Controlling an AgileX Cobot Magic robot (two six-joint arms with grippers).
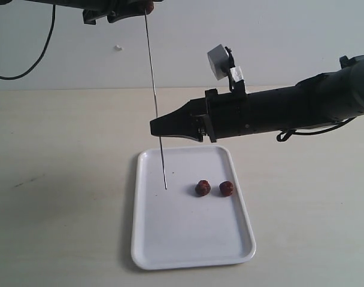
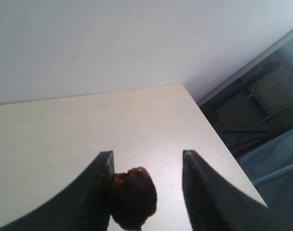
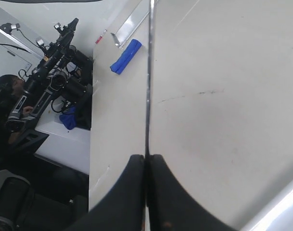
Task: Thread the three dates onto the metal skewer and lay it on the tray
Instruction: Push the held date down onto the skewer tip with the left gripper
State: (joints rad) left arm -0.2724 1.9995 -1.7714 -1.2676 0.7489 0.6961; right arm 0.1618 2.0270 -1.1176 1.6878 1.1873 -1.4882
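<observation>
Right gripper (image 1: 152, 125) pinches the skewer (image 1: 154, 98) upright, tip over the tray (image 1: 170, 236). Left gripper (image 2: 146, 161), spread, has one date (image 2: 132, 197) at the skewer's 12 o'clock end. Two dates (image 1: 203, 188) lie at the tip's 3 o'clock, apparently unthreaded.

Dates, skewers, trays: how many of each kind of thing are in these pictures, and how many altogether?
Dates: 3, two on the tray, one at the left tool
Metal skewer: 1
Tray: 1
Total: 5
</observation>
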